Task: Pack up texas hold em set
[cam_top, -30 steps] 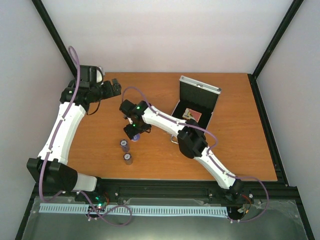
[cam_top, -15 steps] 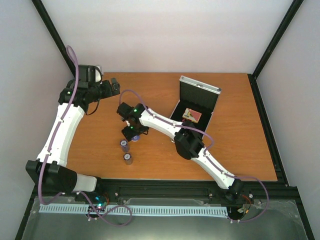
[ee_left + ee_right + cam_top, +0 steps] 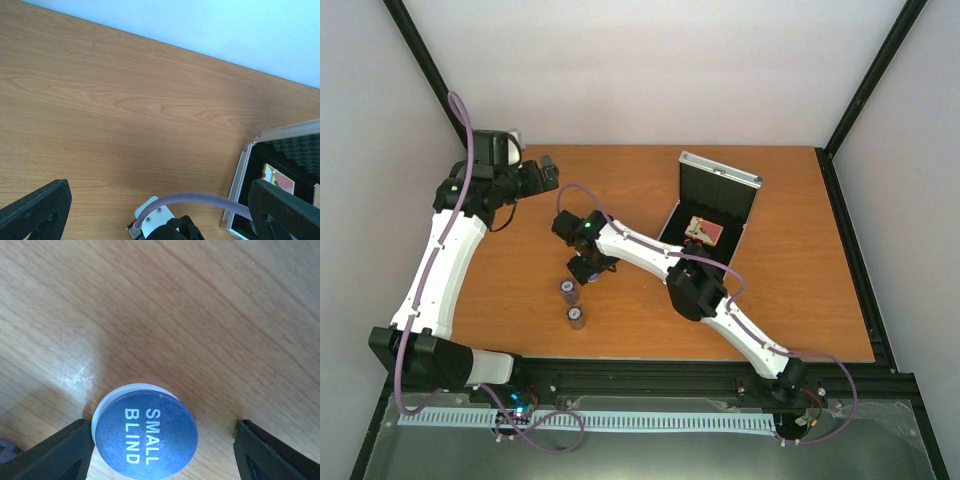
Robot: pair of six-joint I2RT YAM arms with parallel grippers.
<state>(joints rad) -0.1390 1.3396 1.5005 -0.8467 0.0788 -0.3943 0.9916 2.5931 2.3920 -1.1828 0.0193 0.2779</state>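
Flat on the brown wooden bench (image 3: 800, 300), under the right hand (image 3: 164, 432): a round blue token with a white rim (image 3: 145, 437), printed "SMALL BLIND" in white capitals. Hand open around it, one black finger (image 3: 50, 452) at the token's rim, touching or barely off, the other clear of it. Just nearer the bases in the top view, one short dark chip stack (image 3: 569, 291) and a second dark chip stack (image 3: 577, 317), slightly apart. Off to the right, the small silver aluminium case (image 3: 718, 195) open, lid upright, lined with black ridged foam (image 3: 297, 150); in its base, the pink-red card box (image 3: 705, 230), print too small to read. At the bench's far left, the left hand (image 3: 544, 173), fingers (image 3: 35, 210) spread wide, gripping nothing.
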